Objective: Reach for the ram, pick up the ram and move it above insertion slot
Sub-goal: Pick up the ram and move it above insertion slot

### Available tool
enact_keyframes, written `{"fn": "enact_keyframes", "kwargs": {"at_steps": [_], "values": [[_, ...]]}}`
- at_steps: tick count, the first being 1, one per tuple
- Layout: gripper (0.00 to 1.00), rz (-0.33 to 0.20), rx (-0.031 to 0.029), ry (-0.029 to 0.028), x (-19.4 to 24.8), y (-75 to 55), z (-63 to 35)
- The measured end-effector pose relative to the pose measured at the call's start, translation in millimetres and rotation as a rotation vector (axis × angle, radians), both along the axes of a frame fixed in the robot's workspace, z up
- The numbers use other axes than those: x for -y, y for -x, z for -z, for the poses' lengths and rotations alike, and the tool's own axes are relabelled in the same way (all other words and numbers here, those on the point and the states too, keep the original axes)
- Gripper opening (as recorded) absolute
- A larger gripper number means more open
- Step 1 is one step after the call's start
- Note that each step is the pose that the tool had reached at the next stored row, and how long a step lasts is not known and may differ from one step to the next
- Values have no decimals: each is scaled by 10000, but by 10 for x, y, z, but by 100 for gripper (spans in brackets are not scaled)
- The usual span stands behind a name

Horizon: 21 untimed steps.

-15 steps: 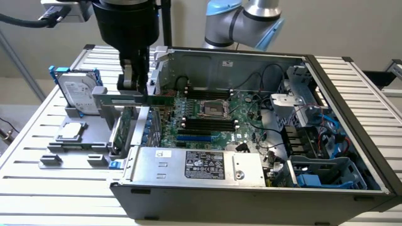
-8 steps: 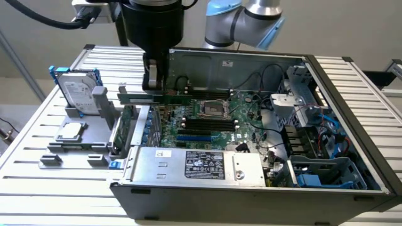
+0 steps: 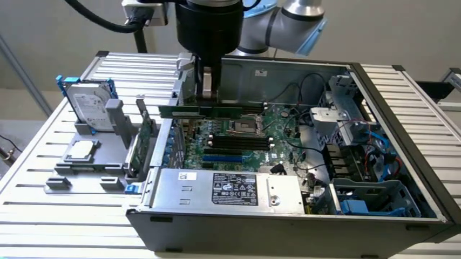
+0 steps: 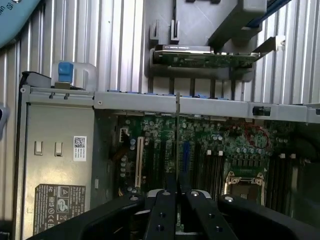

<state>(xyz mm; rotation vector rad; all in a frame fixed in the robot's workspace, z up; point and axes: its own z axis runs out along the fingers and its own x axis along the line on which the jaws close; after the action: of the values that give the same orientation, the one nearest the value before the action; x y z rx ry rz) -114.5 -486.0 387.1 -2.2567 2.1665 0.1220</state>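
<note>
The ram [image 3: 212,111] hangs clenched in the tool [image 3: 208,96], upper middle of the exterior frame, with its long axis level, above the motherboard slots [image 3: 238,144] inside the open computer case [image 3: 288,216].

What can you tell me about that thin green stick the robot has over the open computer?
The ram is a long, flat green circuit board, thin and stiff-looking. It is held level and on edge, lifted off the motherboard, above the black memory slots inside the open case. The gripper is shut on its upper edge near the middle. In the wrist view it appears edge-on as a thin line. Nothing else touches it.
</note>
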Motion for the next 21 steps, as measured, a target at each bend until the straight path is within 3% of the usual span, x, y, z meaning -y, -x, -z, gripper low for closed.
{"fn": "enact_keyframes", "kwargs": {"at_steps": [7, 17, 21], "values": [[13, 1, 0, 0, -130, -232, 5], [13, 0, 1, -1, -426, -483, 36], [13, 8, 0, 1, -513, -563, 60]]}}
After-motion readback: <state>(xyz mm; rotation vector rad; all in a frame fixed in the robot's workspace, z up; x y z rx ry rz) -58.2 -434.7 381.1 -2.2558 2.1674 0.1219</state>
